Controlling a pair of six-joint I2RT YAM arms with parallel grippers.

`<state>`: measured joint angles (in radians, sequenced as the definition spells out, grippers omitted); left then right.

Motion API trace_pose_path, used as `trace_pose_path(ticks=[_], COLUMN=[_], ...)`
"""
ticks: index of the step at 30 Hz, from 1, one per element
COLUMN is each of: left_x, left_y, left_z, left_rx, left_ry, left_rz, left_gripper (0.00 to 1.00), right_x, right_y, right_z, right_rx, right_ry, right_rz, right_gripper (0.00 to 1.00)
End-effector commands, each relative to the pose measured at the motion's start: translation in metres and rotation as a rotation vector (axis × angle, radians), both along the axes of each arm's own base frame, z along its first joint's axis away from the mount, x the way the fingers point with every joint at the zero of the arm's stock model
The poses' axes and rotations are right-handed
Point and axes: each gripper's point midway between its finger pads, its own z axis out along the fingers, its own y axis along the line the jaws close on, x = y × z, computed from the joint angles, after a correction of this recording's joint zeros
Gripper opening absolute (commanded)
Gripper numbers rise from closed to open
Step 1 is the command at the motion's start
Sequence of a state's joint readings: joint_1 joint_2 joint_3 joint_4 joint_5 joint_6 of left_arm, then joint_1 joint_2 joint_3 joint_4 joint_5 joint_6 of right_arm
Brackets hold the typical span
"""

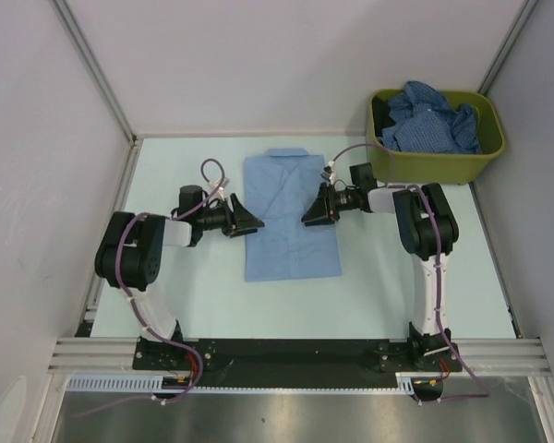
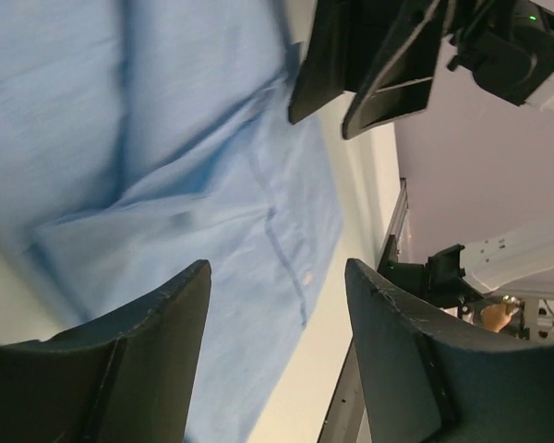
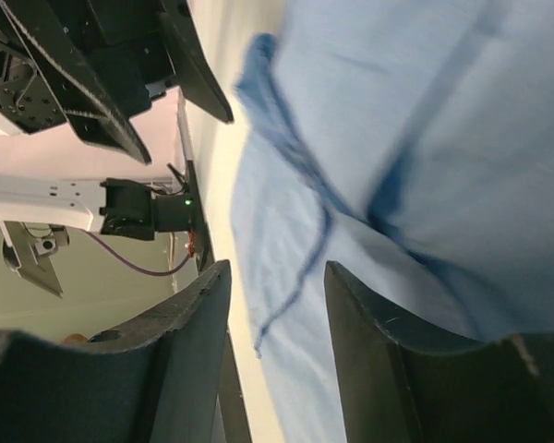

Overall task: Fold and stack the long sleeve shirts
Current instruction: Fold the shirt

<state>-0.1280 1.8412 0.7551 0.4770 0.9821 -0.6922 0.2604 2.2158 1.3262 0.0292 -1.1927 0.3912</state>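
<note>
Soft, even light from overhead; sharp from above, blurred at the wrists.
The top view is bright and clear, with only faint shadows on the pale table (image 1: 203,286). In both wrist views the light blue shirt (image 2: 166,185) is smeared and out of focus, and the near dark fingers (image 2: 148,369) look underexposed.

Left tool (image 1: 248,221) spread, right tool (image 1: 311,211) spread, tips facing

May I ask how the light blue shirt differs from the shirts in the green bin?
The light blue shirt lies flat, folded into a rectangle; the bin shirts sit crumpled in a heap. The light blue shirt is pale; the bin shirts are darker. Both are blue.
</note>
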Motion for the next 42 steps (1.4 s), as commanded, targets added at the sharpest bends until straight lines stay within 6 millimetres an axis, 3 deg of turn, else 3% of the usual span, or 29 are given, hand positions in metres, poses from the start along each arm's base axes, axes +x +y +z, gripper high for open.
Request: trace_pose_path(ticks=[1, 5, 8, 9, 10, 14, 18, 22, 25, 26, 27, 29, 30, 33, 35, 36, 38, 41, 42], left_x=[0.005, 0.012, 0.026, 0.034, 0.038, 0.051, 0.045, 0.037, 0.026, 0.019, 0.014, -0.010, -0.030, -0.085, -0.109, -0.120, -0.137, -0.142, -0.140], left_y=[-0.024, -0.045, -0.049, -0.048, -0.045, -0.030, -0.012, 0.003, 0.000, -0.001, -0.001, -0.008, -0.017, -0.033, -0.046, -0.050, -0.064, -0.078, -0.078], left_z=[0.057, 0.047, 0.028, 0.020, 0.005, -0.016, -0.037, -0.035, -0.003, 0.004, 0.029, 0.039, 0.050, 0.045, 0.041, 0.036, 0.026, 0.016, 0.010], left_rx=[-0.063, -0.062, -0.079, -0.062, -0.049, 0.003, 0.040, 0.062, 0.033, 0.033, 0.034, 0.032, 0.018, -0.012, -0.026, -0.030, -0.031, -0.021, -0.010], left_ry=[-0.196, -0.167, -0.099, -0.090, -0.051, -0.027, 0.055, 0.046, -0.072, -0.123, -0.192, -0.225, -0.234, -0.167, -0.148, -0.120, -0.087, -0.038, -0.033], left_rz=[-0.073, -0.081, -0.031, 0.002, 0.026, 0.105, 0.145, 0.144, 0.062, 0.023, 0.014, -0.029, -0.080, -0.173, -0.242, -0.264, -0.328, -0.350, -0.343], left_gripper=[0.66, 0.65, 0.65, 0.65, 0.64, 0.66, 0.67, 0.67, 0.67, 0.68, 0.68, 0.71, 0.71, 0.71, 0.71, 0.72, 0.75, 0.80, 0.89], right_x=[0.008, 0.014, 0.019, 0.022, 0.028, 0.047, 0.053, 0.049, 0.045, 0.043, 0.035, 0.016, -0.006, -0.064, -0.101, -0.124, -0.154, -0.164, -0.164], right_y=[0.022, 0.041, 0.053, 0.054, 0.054, 0.039, 0.024, 0.017, 0.017, 0.020, 0.019, 0.022, 0.020, 0.020, 0.028, 0.026, 0.033, 0.040, 0.042], right_z=[0.063, 0.064, 0.048, 0.033, 0.027, -0.004, -0.028, -0.027, 0.008, 0.034, 0.040, 0.059, 0.070, 0.084, 0.091, 0.075, 0.063, 0.048, 0.041], right_rx=[0.091, 0.141, 0.167, 0.143, 0.136, 0.098, 0.015, -0.036, -0.028, -0.023, -0.041, -0.042, -0.033, -0.009, 0.028, 0.020, 0.035, 0.039, 0.042], right_ry=[-0.152, -0.119, -0.095, -0.070, -0.091, -0.075, -0.055, -0.089, -0.191, -0.257, -0.284, -0.294, -0.275, -0.242, -0.232, -0.138, -0.092, -0.063, -0.053], right_rz=[0.017, 0.012, 0.012, -0.003, -0.007, -0.058, -0.099, -0.101, -0.066, -0.052, -0.022, 0.012, 0.028, 0.073, 0.130, 0.136, 0.187, 0.194, 0.182], right_gripper=[0.50, 0.49, 0.48, 0.48, 0.48, 0.48, 0.48, 0.50, 0.51, 0.51, 0.52, 0.53, 0.54, 0.57, 0.59, 0.60, 0.66, 0.74, 0.86])
